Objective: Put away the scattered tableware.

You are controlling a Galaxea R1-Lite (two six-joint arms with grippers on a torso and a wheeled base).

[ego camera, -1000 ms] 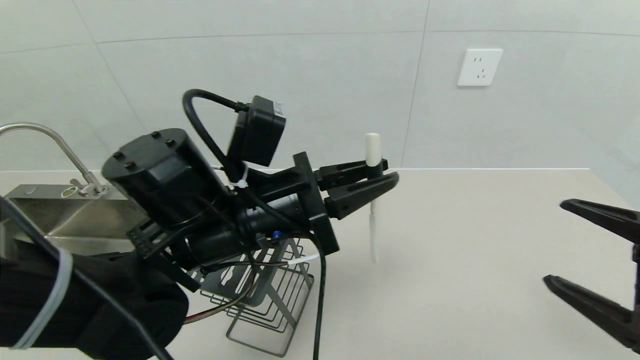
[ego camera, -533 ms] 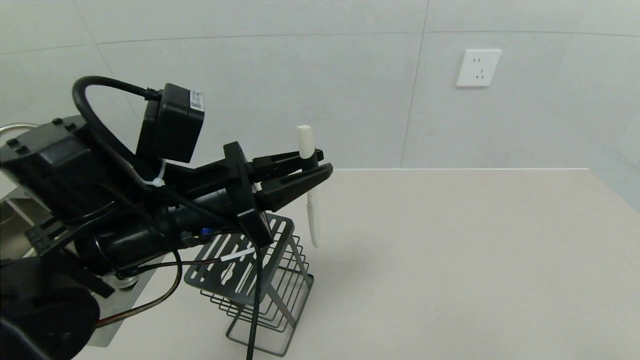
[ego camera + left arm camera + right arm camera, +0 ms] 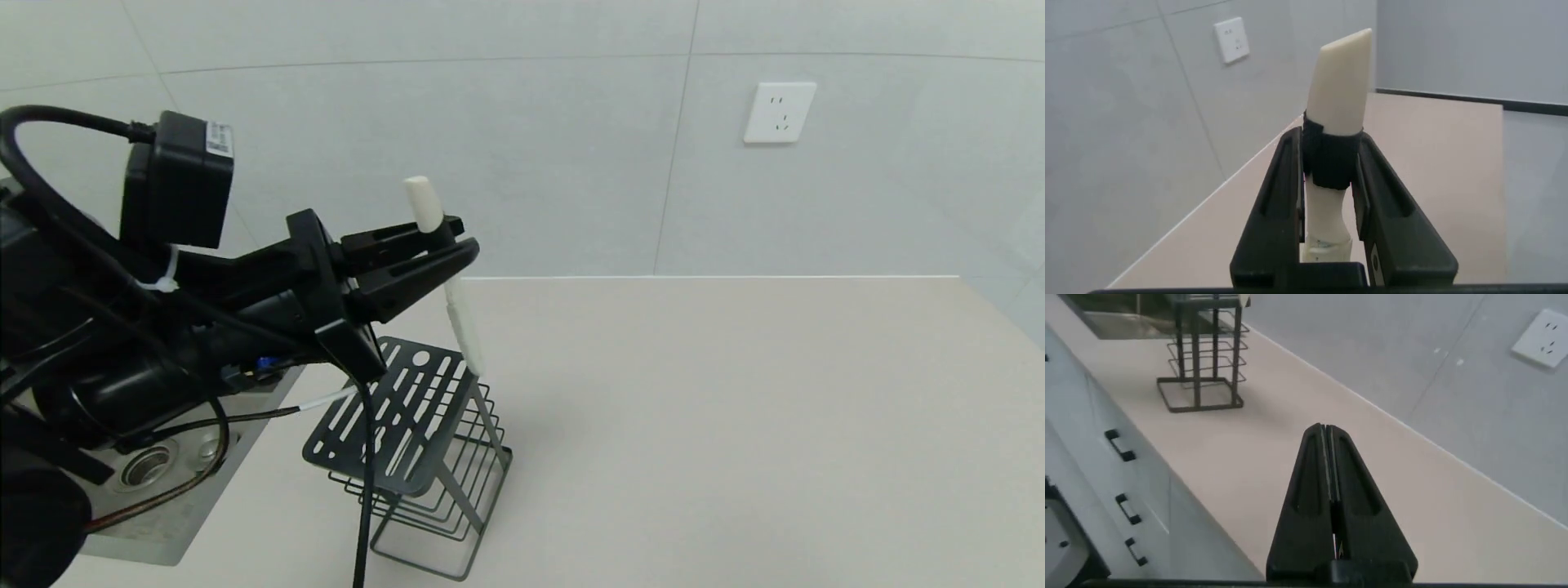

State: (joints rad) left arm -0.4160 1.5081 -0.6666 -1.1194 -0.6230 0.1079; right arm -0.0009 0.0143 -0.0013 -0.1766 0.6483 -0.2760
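My left gripper is shut on a white utensil. Its thick handle sticks up above the fingers and its slim flat end hangs down, slightly tilted. That lower tip hangs at the far right corner of the slotted top plate of a dark wire cutlery rack; whether they touch I cannot tell. In the left wrist view the utensil is clamped between the fingers of the left gripper. My right gripper is shut on nothing and hovers above the counter, well away from the rack.
A steel sink lies at the left beside the rack. The beige counter stretches bare to the right. A tiled wall with a white socket stands behind. Cabinet drawers run below the counter's front edge.
My left arm has carried the utensil leftward to the rack and tilted it a little. The right gripper, open at the right edge a second ago, has left the head view.
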